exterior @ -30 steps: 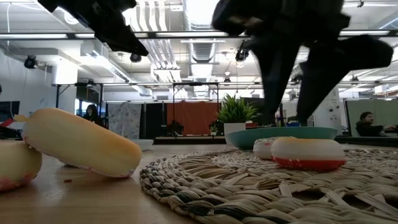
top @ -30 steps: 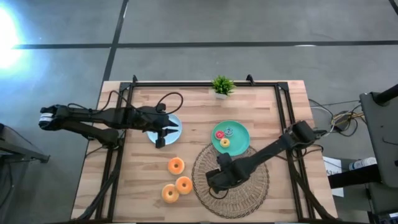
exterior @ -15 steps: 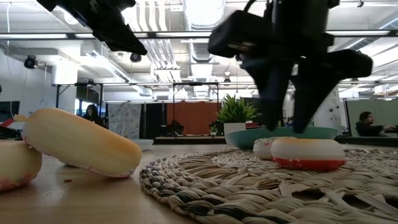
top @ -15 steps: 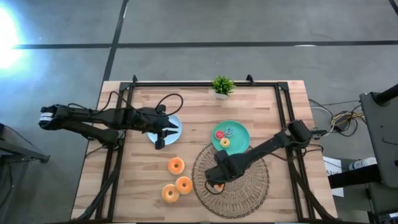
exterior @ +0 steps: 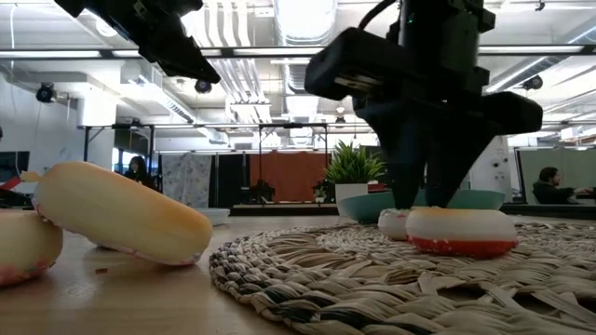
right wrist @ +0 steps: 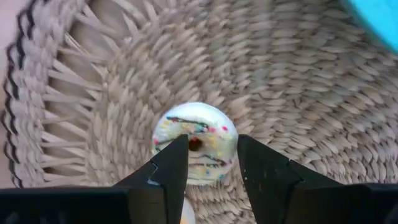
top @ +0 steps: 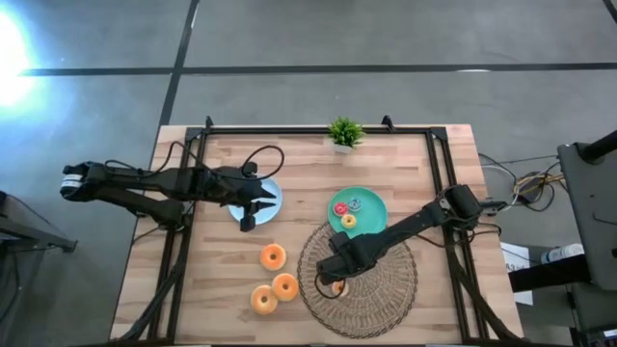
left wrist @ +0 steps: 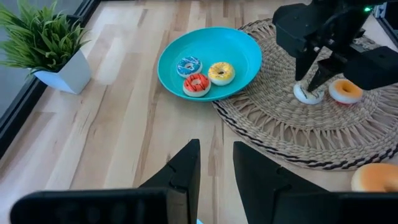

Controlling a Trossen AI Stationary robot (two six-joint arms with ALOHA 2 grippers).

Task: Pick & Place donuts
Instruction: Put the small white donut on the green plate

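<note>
My right gripper [right wrist: 211, 146] is open and low over the woven mat [top: 386, 289]. Its fingers stand on either side of a small white-iced sprinkled donut [right wrist: 196, 130]. A second small donut [left wrist: 345, 91], orange and pink, lies on the mat just beside it. Three larger orange donuts [top: 273, 256] [top: 284, 285] [top: 262, 299] lie on the wood left of the mat. Three small iced donuts [left wrist: 198, 74] lie in the teal plate [left wrist: 249, 50]. My left gripper [top: 253, 214] waits open above the blue plate [top: 273, 193]. My right gripper comes at the white-iced donut [right wrist: 214, 134] from above, pointing down, one fingertip [right wrist: 177, 152] near its hole and the other [right wrist: 249, 152] at its outer rim. The donut lies flat on the mat. Whether the fingers touch it, I cannot tell.
A small potted plant [top: 344, 133] stands at the table's far edge. Black frame rails run along the left, right and far sides of the table. Bare wood lies between the blue plate and the teal plate.
My right gripper has come down over the mat and shifted slightly toward the far edge, ending with its fingers around the small white-iced donut. The donuts have stayed where they were.
</note>
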